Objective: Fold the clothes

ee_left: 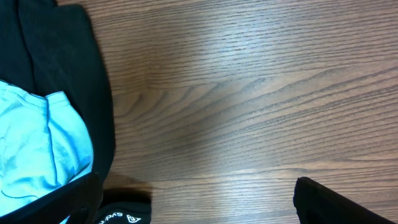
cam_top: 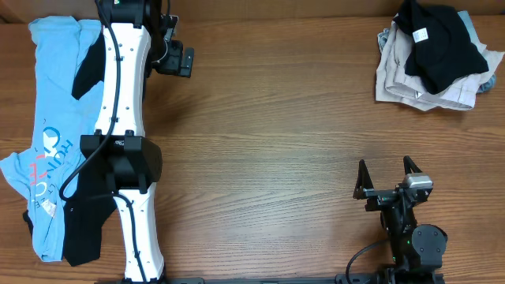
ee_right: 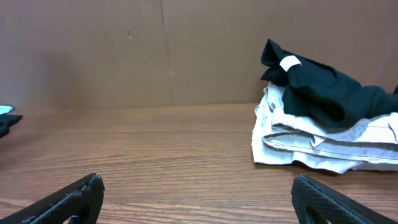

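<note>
Jaws on both grippers stand wide apart, holding nothing. Left gripper sits over the table toward its far-left corner, just off the edge of the light-blue printed tee. Left wrist view shows bare wood between the fingers, with blue and black cloth off to one side. That tee lies stretched along the table's left edge. A black garment shows from under it at the near end and again toward the far end. The left arm crosses over both. Right gripper is at the table's near-right, over bare wood, pointing toward the far side. Black T-shirt with white tag is crumpled in the table's far-right corner, on top of a pale folded garment, well apart from both grippers.
</note>
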You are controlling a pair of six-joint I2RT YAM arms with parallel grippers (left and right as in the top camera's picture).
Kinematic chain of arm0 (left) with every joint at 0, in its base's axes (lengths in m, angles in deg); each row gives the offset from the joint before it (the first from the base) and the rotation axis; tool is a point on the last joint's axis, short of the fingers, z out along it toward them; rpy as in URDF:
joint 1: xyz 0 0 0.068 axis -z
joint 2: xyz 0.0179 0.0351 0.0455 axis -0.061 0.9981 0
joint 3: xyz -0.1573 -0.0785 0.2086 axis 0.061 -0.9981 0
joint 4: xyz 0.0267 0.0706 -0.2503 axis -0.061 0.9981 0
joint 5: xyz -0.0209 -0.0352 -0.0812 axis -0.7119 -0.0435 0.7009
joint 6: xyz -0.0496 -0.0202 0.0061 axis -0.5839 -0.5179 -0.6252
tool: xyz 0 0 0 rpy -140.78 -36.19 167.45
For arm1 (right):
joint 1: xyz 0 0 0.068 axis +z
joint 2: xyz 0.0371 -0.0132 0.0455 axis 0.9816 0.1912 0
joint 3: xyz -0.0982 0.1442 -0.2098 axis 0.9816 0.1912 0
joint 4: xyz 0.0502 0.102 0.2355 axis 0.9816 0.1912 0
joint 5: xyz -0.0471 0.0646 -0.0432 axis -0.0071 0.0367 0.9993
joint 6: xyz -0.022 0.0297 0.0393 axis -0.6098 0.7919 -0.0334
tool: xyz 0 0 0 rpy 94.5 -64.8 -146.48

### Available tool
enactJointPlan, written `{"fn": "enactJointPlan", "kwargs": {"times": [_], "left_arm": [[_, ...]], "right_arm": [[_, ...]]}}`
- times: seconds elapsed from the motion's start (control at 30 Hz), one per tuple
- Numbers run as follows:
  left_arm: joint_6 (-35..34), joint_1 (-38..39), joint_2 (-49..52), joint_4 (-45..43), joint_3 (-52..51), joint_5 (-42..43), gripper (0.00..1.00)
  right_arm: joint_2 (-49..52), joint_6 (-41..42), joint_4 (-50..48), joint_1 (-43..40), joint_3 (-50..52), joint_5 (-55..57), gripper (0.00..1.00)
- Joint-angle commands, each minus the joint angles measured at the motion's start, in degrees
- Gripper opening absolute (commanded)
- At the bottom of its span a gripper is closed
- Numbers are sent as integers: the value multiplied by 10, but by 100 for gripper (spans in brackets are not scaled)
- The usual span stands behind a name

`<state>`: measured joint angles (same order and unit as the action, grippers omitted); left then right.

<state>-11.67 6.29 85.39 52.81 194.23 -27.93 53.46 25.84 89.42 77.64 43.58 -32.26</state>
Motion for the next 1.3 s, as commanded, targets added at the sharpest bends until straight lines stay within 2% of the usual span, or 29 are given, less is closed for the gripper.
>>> {"fn": "enactJointPlan", "kwargs": {"times": [0.0, 0.2, 0.37, 0.57, 0.93, 1.1, 1.27], "left_arm": [[-7, 2, -1, -1, 13, 2, 100], [-7, 3, -17, -1, 12, 2, 100], [-7, 5, -97, -8, -37, 2, 100], [-7, 5, -289, -76, -242, 2, 100], [-1, -7, -615, -107, -561, -28, 100], [15, -7, -744, -225, -684, -30, 100], [14, -16, -893, -450, -857, -15, 100]], "right_arm": [[-7, -3, -3, 5, 6, 5, 100], [-7, -3, -3, 5, 6, 5, 100], [-7, -3, -3, 5, 6, 5, 100], [-7, -3, -3, 5, 6, 5, 100], [-7, -3, -3, 5, 6, 5, 100], [-7, -3, -3, 5, 6, 5, 100], [-7, -3, -3, 5, 6, 5, 100]]}}
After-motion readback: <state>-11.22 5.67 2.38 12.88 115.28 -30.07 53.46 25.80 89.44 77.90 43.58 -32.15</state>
